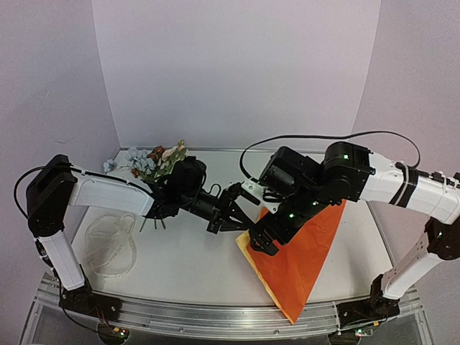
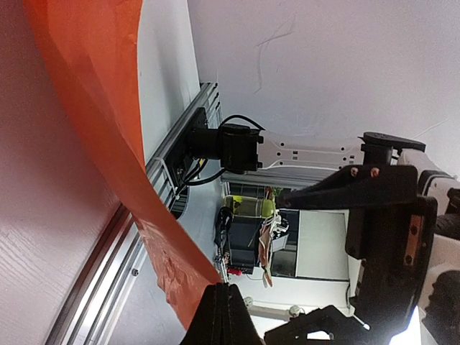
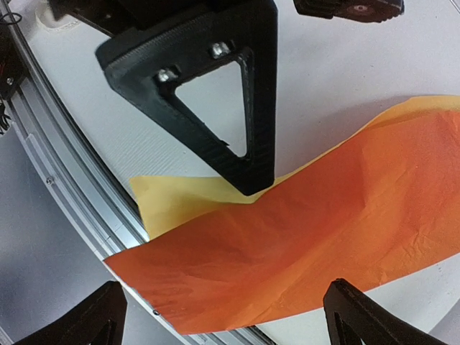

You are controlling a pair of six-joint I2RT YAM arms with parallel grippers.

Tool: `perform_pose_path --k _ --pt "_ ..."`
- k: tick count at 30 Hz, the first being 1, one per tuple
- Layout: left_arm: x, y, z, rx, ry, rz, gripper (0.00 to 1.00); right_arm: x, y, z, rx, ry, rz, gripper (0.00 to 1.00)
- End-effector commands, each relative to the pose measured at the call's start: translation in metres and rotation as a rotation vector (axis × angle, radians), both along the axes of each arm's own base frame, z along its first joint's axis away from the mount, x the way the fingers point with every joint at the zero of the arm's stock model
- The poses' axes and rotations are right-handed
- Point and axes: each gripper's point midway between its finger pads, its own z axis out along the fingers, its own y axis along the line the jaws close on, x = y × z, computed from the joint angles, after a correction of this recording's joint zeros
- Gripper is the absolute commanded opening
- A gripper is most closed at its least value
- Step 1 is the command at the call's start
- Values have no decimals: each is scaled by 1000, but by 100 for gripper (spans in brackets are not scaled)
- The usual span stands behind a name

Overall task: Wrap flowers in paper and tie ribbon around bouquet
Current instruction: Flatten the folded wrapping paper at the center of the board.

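At nine o'clock on the worktop [image 1: 194, 262], a loose coil of ribbon [image 1: 109, 243]; at eleven, flowers [image 1: 152, 159] behind the left arm [image 1: 108, 192]. At centre, left fingers [image 2: 224, 316] pinched shut on an edge of the paper [image 1: 302, 251]; right fingers [image 3: 366, 316] spread wide over that orange sheet toward four o'clock.

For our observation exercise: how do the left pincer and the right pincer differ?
The left pincer is shut; the right pincer is wide open. The left pincer pinches an edge of the paper; the right pincer holds nothing and hovers above the paper. Both are black and sit near the same corner of the paper.
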Motion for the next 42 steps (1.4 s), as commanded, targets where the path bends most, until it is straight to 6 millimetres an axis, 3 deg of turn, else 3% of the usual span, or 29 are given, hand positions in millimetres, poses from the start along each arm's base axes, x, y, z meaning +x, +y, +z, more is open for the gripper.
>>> perform_pose_path --k 1,12,19,22,27,31,34,42 --pt "-6 -3 74 -208 -86 -36 0 4 -5 16 90 -40 5 98" --pt "3 -10 96 -337 46 5 0 4 5 2 175 -57 12 98" --pt "3 -17 88 -321 67 -10 0 9 4 4 178 -96 18 98" --pt "3 -17 80 -304 79 -9 0 15 4 6 165 -130 16 83" --pt "2 -16 73 -287 92 -6 0 23 8 9 159 -156 6 45" --pt "2 -16 70 -274 100 -7 0 24 10 14 169 -165 12 8" --pt "0 -16 66 -260 104 -16 0 25 8 20 179 -179 12 0" --pt "7 -9 46 -191 88 2 0 26 -10 26 181 -213 5 0"
